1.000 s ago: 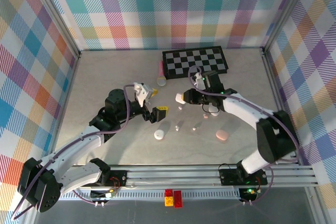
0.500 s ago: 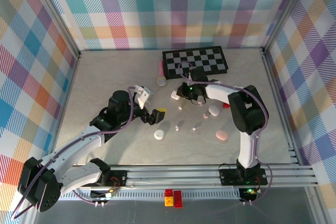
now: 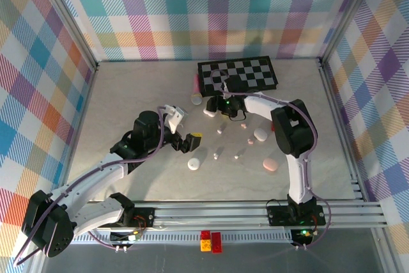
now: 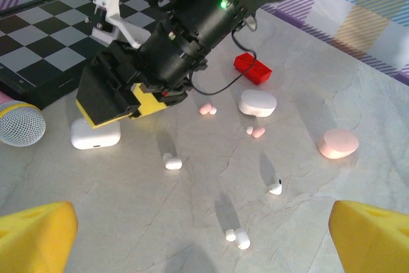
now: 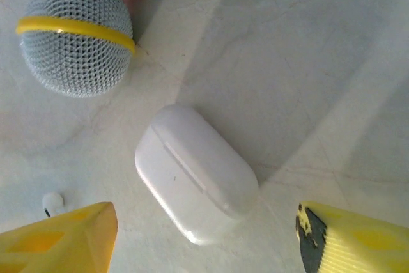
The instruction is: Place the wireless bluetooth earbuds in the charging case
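- Table [image 3: 128, 94]: a pale marbled top, closed in by metal rails and plaid walls on the left, far and right sides. The arm bases are bolted along the near rail.
- Chessboard [image 3: 238, 75]: laid flat at the far middle, close to the back wall.
- Right gripper [image 5: 204, 241]: fingers held wide apart, nothing clamped. It is seen low over the first white case, near the chessboard's near-left corner.
- Left gripper [image 4: 203, 238]: fingers spread wide and empty, poised above the table's middle and facing the right gripper.
- Microphone [image 5: 73, 43]: laid along the chessboard's left edge. Its mesh head is just beside the first white case, not touching.
- First white case [image 5: 195, 174]: lid shut with the seam visible, flat on the table ahead of the yellow fingertips, touched by neither.
- Second white case [image 4: 257, 102] and pink case [image 4: 339, 143]: both shut, right of centre, near each other but apart.
- Red brick [image 4: 252, 68]: just beyond the second white case.
- Earbuds [image 4: 171, 162]: all loose on the table, outside every case. White and pink ones are scattered between the two grippers.
- Open room: broad bare top is noted left of the left arm and along the right rail. The centre is crowded with buds.
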`<action>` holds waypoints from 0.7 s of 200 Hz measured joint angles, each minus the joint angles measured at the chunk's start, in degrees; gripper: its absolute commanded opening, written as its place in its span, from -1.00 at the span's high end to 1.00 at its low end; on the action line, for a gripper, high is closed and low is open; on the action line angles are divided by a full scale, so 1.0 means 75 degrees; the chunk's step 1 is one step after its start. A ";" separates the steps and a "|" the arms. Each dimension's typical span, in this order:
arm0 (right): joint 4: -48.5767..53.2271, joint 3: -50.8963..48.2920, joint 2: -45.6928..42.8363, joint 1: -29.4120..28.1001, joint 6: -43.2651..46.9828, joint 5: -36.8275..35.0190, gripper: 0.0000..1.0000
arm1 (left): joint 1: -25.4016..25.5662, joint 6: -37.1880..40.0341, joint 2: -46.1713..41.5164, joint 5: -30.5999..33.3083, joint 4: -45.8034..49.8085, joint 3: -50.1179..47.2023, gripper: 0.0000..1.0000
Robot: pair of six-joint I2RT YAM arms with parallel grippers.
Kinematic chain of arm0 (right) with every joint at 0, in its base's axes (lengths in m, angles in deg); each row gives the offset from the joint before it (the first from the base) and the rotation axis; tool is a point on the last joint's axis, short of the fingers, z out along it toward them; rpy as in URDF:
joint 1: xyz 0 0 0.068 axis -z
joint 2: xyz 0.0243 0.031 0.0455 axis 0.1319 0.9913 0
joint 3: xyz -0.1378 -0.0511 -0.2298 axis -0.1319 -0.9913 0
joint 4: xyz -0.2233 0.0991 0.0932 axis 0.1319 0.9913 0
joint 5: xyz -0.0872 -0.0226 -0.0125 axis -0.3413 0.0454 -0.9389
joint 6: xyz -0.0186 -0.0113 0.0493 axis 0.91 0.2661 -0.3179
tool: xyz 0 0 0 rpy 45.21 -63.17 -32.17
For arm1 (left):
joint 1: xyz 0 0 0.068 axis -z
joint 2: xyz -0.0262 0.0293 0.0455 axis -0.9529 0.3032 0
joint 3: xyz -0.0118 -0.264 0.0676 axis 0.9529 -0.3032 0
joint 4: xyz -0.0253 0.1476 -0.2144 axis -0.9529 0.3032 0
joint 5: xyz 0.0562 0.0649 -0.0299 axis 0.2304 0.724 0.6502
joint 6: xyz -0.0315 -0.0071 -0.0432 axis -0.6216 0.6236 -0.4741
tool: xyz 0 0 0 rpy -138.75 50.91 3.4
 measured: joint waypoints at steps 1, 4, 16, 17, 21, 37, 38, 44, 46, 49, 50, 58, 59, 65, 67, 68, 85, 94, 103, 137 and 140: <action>0.0012 -0.0006 -0.0026 0.0000 0.0015 -0.0026 -0.58 | 0.0006 0.0000 0.0000 -0.0012 -0.0006 -0.0003 -0.99; 0.0061 -0.0038 -0.0117 0.0000 0.0122 -0.0096 -0.59 | 0.0012 0.0003 0.0000 -0.0032 -0.0017 -0.0006 -1.00; 0.0210 -0.0248 -0.0609 0.0000 0.0466 -0.0385 -0.63 | 0.0055 0.0032 0.0003 -0.0140 -0.0050 -0.0020 -0.99; 0.0230 -0.0280 -0.0673 0.0000 0.0516 -0.0399 -0.63 | 0.0064 0.0032 0.0003 -0.0152 -0.0047 -0.0020 -0.99; 0.0286 -0.0364 -0.0860 0.0003 0.0624 -0.0504 -0.63 | 0.0082 0.0038 0.0003 -0.0187 -0.0047 -0.0026 -0.99; 0.0455 -0.0871 -0.1792 0.0047 0.1052 -0.0915 -0.64 | 0.0137 0.0105 0.0012 -0.0332 -0.0050 -0.0035 -1.00; 0.0469 -0.0918 -0.1868 0.0050 0.1084 -0.0930 -0.65 | 0.0137 0.0111 0.0012 -0.0335 -0.0052 -0.0035 -1.00; 0.0525 -0.1119 -0.2218 0.0090 0.1212 -0.1102 -0.66 | 0.0146 0.0146 0.0023 -0.0393 -0.0070 -0.0035 -1.00; 0.0551 -0.1192 -0.2337 0.0108 0.1250 -0.1154 -0.66 | 0.0152 0.0157 0.0026 -0.0405 -0.0079 -0.0035 -1.00; 0.0592 -0.1291 -0.2506 0.0146 0.1297 -0.1244 -0.66 | 0.0152 0.0169 0.0035 -0.0423 -0.0099 -0.0035 -0.99; 0.0603 -0.1311 -0.2541 0.0152 0.1311 -0.1259 -0.66 | 0.0152 0.0172 0.0038 -0.0428 -0.0099 -0.0035 -0.99; 0.0731 -0.1565 -0.2946 0.0265 0.1416 -0.1437 -0.67 | 0.0157 0.0198 0.0073 -0.0487 -0.0157 -0.0035 -1.00; 0.0752 -0.1609 -0.3010 0.0289 0.1431 -0.1460 -0.68 | 0.0160 0.0201 0.0079 -0.0501 -0.0160 -0.0035 -1.00; 0.0839 -0.1795 -0.3276 0.0411 0.1466 -0.1585 -0.71 | 0.0169 0.0213 0.0117 -0.0536 -0.0207 -0.0035 -0.99; 0.0886 -0.1862 -0.3363 0.0463 0.1489 -0.1632 -0.71 | 0.0172 0.0219 0.0131 -0.0545 -0.0216 -0.0035 -0.99; 0.0901 -0.1886 -0.3392 0.0487 0.1489 -0.1649 -0.72 | 0.0175 0.0221 0.0140 -0.0551 -0.0219 -0.0035 -0.99; 0.1169 -0.2454 -0.3946 0.1008 0.1527 -0.1865 -0.76 | 0.0181 0.0254 0.0280 -0.0662 -0.0268 -0.0035 -0.99; 0.1265 -0.2766 -0.4144 0.1306 0.1527 -0.1891 -0.81 | 0.0181 0.0259 0.0364 -0.0714 -0.0283 -0.0035 -0.99; 0.1329 -0.3107 -0.4301 0.1606 0.1492 -0.1862 -0.82 | 0.0181 0.0259 0.0434 -0.0752 -0.0306 -0.0035 -0.99; 0.1416 -0.3899 -0.4240 0.2340 0.1513 -0.1349 -0.81 | 0.0181 0.0262 0.0670 -0.0944 -0.0449 -0.0032 -0.99; 0.1416 -0.3923 -0.4208 0.2349 0.1518 -0.1288 -0.80 | 0.0181 0.0262 0.0688 -0.0953 -0.0449 -0.0032 -1.00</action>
